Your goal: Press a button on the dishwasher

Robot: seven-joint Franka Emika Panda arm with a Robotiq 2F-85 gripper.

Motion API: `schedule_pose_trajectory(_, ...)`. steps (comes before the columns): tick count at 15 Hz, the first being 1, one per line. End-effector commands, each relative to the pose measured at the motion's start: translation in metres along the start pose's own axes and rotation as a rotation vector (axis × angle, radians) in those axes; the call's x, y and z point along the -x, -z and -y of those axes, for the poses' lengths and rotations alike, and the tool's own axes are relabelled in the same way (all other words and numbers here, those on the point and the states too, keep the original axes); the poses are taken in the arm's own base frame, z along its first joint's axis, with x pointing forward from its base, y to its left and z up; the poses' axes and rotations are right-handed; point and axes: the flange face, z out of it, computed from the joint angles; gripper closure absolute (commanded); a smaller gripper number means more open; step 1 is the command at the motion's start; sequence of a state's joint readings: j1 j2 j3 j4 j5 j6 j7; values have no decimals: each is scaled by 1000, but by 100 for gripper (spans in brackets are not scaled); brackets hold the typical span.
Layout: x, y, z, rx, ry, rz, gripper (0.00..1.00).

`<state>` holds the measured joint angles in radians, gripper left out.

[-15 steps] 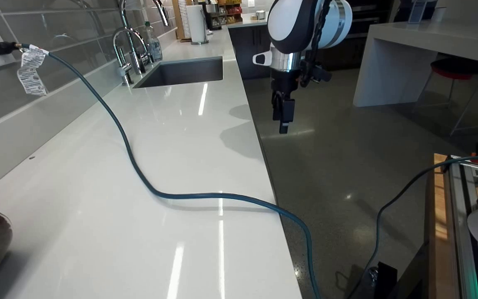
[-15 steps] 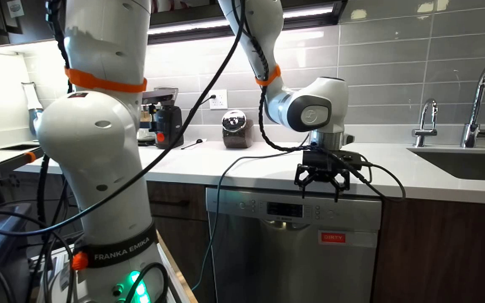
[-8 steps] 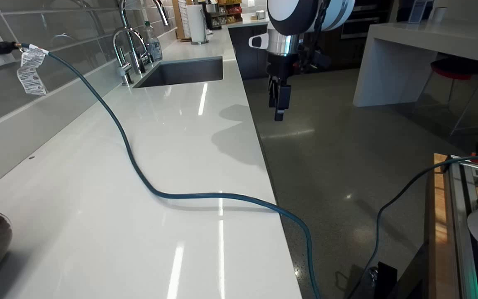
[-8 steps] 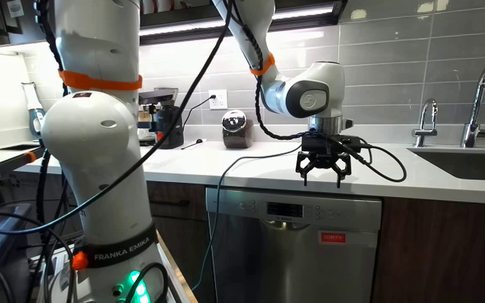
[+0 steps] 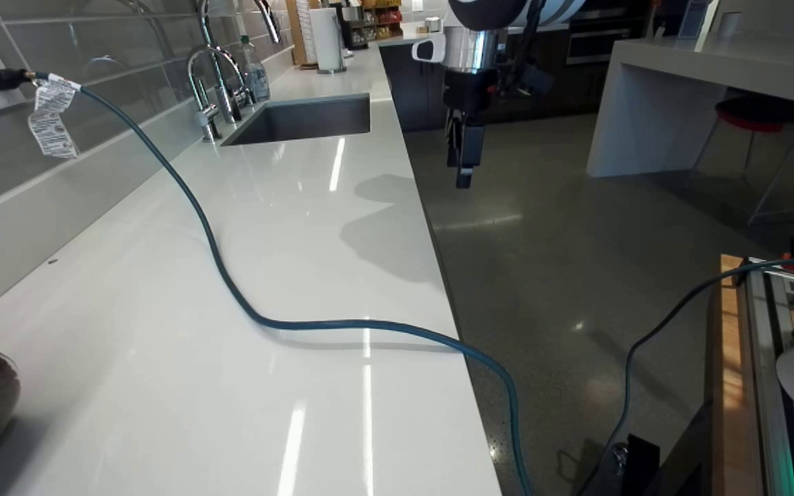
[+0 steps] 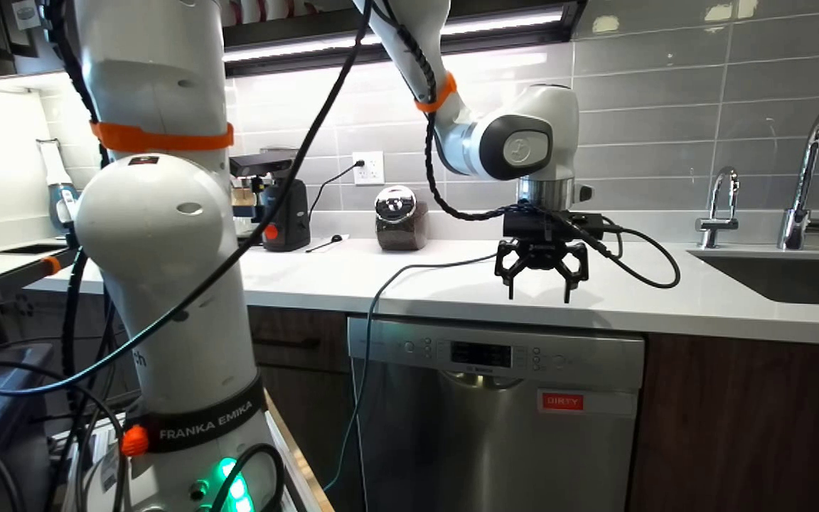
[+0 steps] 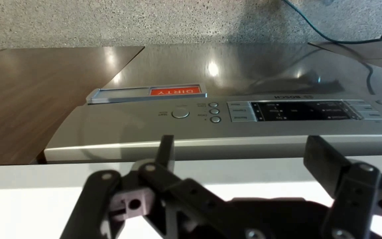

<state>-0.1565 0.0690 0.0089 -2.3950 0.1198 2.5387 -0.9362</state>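
Hanging in the air near the front edge of the table (image 5: 328, 262), the end effector (image 6: 539, 294) points downward, its two fingers (image 7: 165, 151) spread wide with only air between them. In an exterior view it stands above the control panel (image 6: 498, 333) of the dishwasher (image 6: 495, 434), well apart from it. The dishwasher sits upright beneath the table, its steel front facing outward; the panel's long axis lies level, parallel to the table edge. In the wrist view the panel appears upside down: a large round button (image 7: 180, 113) marked "Start", three smaller round buttons (image 7: 214, 111) beside it, then a dark display (image 7: 300, 111). BOSCH is printed beneath the display, and a red sign (image 6: 562, 402) below the panel reads DIRTY; most finer print is too small to read. Farther out, a blue-green cord (image 5: 287, 325) crosses the table, with a tag (image 5: 51, 131) near its plug (image 5: 5, 78), the lettering illegible. FRANKA EMIKA runs along the black band (image 6: 205, 421) round the arm (image 6: 168, 284).
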Motion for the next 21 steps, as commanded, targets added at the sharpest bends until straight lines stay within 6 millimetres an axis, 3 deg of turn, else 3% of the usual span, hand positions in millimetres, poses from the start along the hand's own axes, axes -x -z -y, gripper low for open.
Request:
schedule_pose_trajectory(1,4,9,9,3,-10,25,0)
schedule_pose_trajectory(4,-2,8,2,9,-6,2,0)
schedule_pose_trajectory(21,0,8,5,10,-11,6,0)
